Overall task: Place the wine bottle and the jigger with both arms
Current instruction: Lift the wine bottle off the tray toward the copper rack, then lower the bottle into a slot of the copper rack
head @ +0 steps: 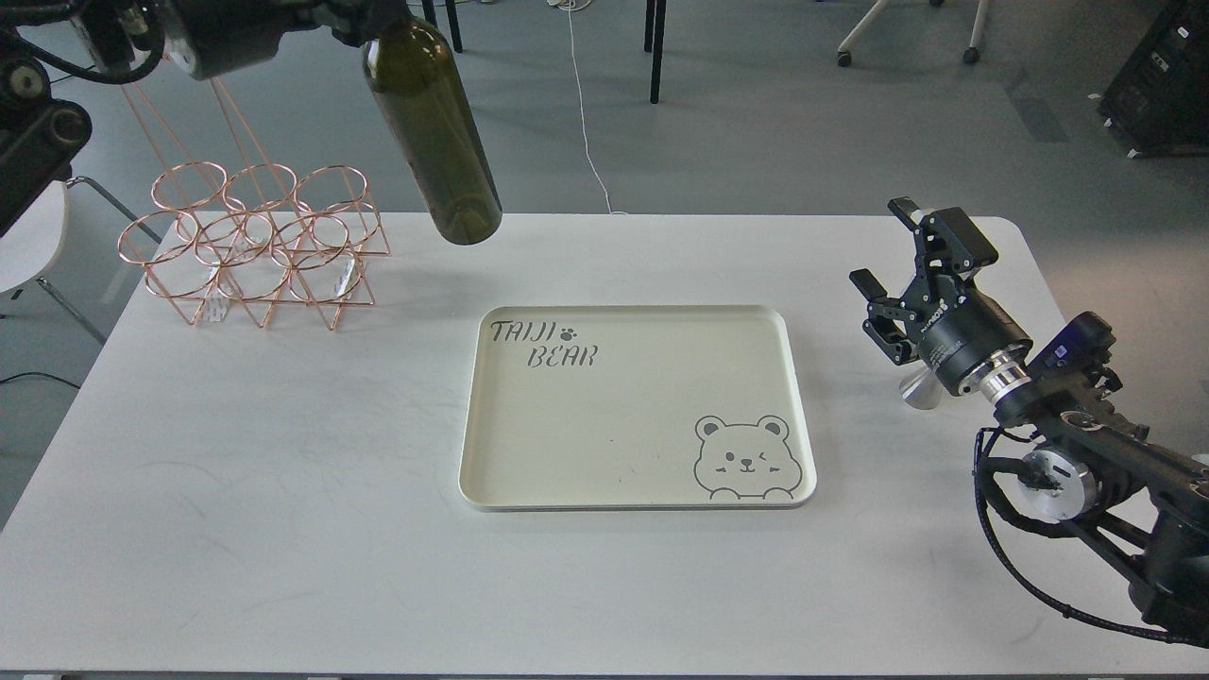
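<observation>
The dark olive-green wine bottle (434, 123) hangs tilted in the air above the table's far left, base (468, 225) lowest, neck cut off by the top edge. My left gripper (364, 14) shows only partly at the top edge, closed around the bottle's upper part. My right gripper (888, 269) is open and empty above the table's right side. The steel jigger (918, 387) stands on the table just below and behind it, partly hidden by the gripper's body.
A cream tray (638, 496) with a bear drawing lies empty mid-table. A copper wire bottle rack (255, 246) stands at the far left of the white table (283, 529), just left of and below the hanging bottle.
</observation>
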Robot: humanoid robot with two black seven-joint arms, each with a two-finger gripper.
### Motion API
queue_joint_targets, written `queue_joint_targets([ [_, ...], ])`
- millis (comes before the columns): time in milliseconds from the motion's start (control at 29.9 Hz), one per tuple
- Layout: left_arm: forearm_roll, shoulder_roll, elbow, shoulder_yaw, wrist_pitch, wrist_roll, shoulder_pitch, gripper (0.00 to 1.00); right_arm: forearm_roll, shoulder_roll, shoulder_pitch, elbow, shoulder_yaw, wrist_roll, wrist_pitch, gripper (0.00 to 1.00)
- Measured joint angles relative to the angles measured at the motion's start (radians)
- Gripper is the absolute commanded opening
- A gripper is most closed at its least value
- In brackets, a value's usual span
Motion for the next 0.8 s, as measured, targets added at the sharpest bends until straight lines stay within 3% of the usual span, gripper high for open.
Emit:
queue_joint_targets([
  [434,0.000,0.092,0.092,0.061,0.007,0.000,0.000,0.08,-0.001,0.003,-0.010,0.000,-0.001,0.000,-0.001,0.97],
  [802,-0.001,0.096,0.182,0.091,0.042,0.000,0.001,0.08,-0.007,0.009,-0.015,0.000,-0.001,0.000,-0.001,0.97],
])
